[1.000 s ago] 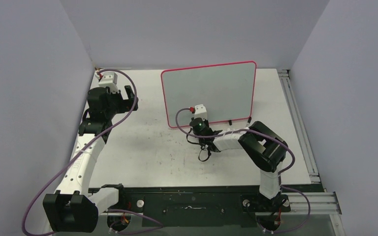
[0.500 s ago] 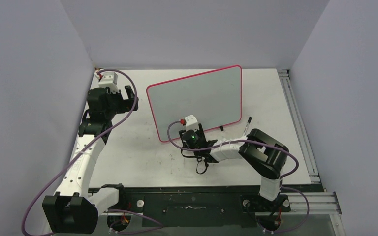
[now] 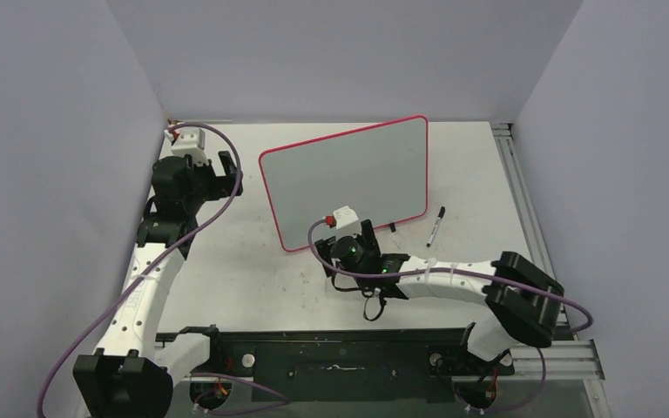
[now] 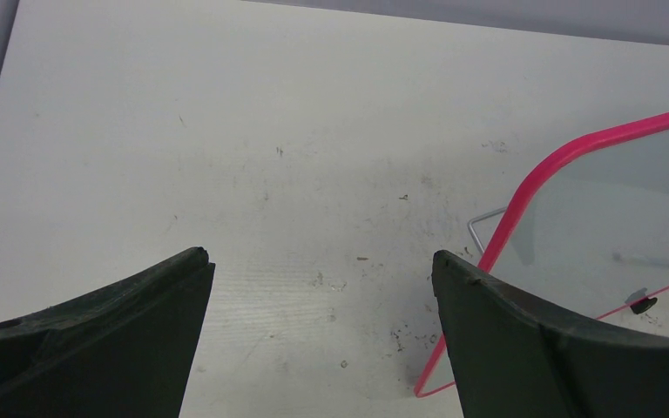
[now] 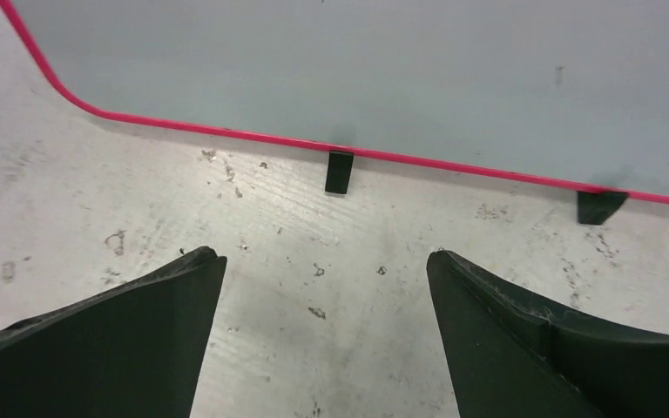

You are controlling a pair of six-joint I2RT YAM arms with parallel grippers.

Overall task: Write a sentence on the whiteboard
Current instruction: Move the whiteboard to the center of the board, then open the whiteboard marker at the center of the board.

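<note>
Two end effectors are gaping open and empty: the left end effector is hovering beside the left rim of the whiteboard, which is standing propped mid-surface, and the right end effector is hanging low just before its bottom rim. With the marker lying apart to the board's right, a careless reach is risking the right arm nudging the propped board askew or over.

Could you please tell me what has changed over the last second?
The whiteboard slid left and turned, then stayed put; a black marker now shows right of it. The right pincer drew back slightly, open, its elbow swinging out right. The left pincer, open, hardly moved.
</note>
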